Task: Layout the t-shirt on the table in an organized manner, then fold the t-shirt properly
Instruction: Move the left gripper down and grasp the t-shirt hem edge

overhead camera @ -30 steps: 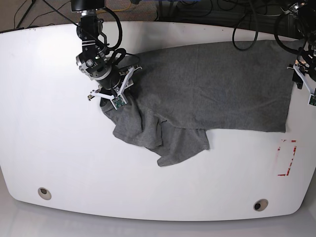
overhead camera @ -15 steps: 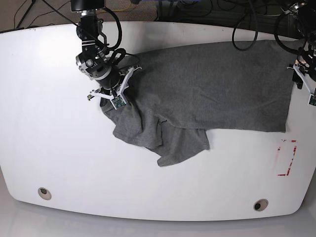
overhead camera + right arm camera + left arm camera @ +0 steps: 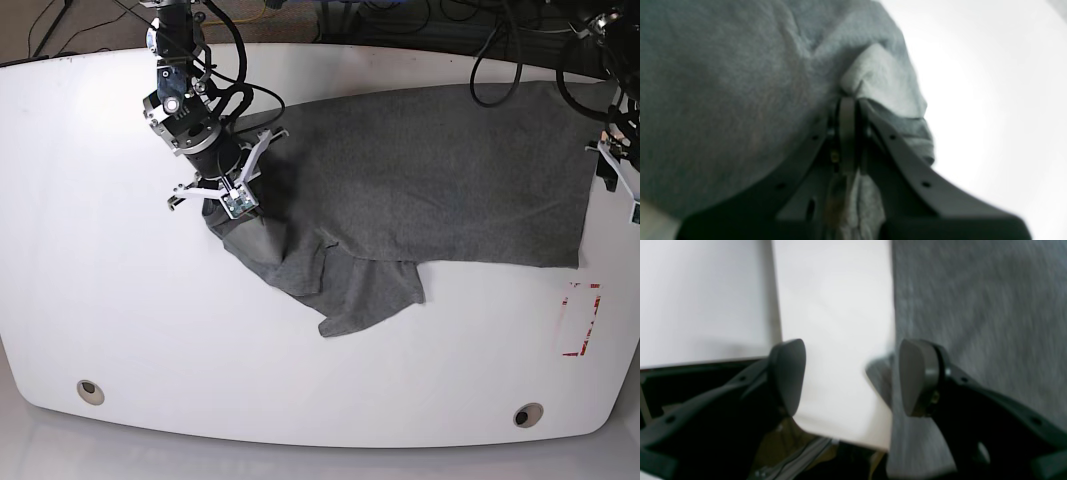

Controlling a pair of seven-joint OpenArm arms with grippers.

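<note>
One garment, the t-shirt [image 3: 420, 180], lies on the table [image 3: 100, 250], flat toward the left arm's side and bunched at the other. Judged soft, light and limp; best taken at hems or corners. Right gripper [image 3: 848, 100] is clamped on a fabric fold, plain only in its wrist view. Left gripper [image 3: 850, 376] stands apart at the hem, holding nothing; the base view shows the overall spread.

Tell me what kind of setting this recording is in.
Likely a robotics lab bench: a bare white table with grommet holes, red tape marks, loose cables behind it, and only a grey t-shirt laid out.
</note>
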